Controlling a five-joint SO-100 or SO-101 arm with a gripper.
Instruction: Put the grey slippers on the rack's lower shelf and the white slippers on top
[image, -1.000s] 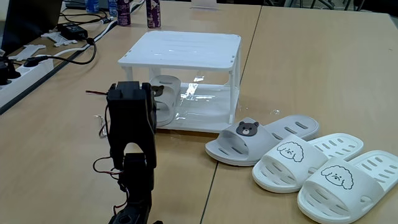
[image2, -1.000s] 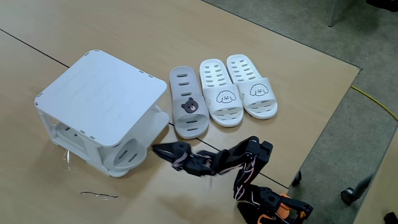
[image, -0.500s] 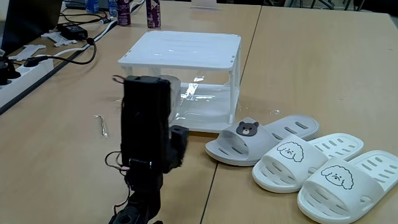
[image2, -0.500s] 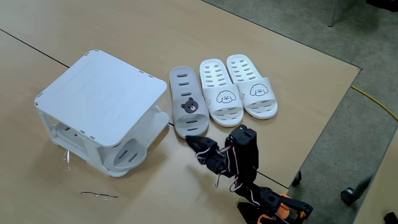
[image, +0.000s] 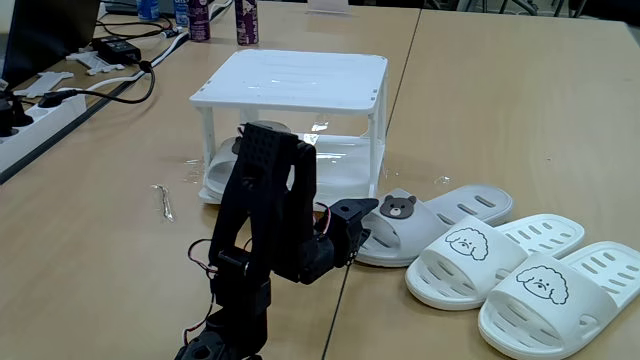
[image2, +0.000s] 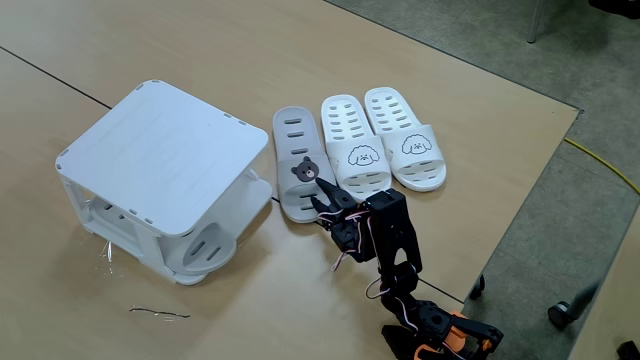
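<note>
Left to right in the fixed view from above: at left of frame, the rack (image2: 160, 165), white, standing on the wooden table (image2: 480, 140), with one grey slipper (image2: 205, 245) lying on the lower shelf (image2: 255, 190), its end poking out at the near corner. Just right of the rack, at frame centre, the second grey slipper (image2: 302, 178) flat on the table, bear charm up. Next right, close beside it, the two white slippers (image2: 385, 140) side by side, puppy faces up. Below these, at centre low, the black arm, with the gripper (image2: 322, 200) reaching up over the near end of the table's grey slipper; fingers (image2: 330, 186) parted a moderate way, clasping nothing, one tip over the strap by the bear charm; touching or not, cannot tell. In the low fixed view: cables and a power strip (image: 35, 105) at upper left; the rack (image: 290, 80) at upper centre, with a grey slipper (image: 225, 165) on its lower tier behind the arm; the gripper (image: 365, 222) at centre, beside the bear-charm grey slipper (image: 430, 225); the white pair (image: 520, 270) at lower right.
</note>
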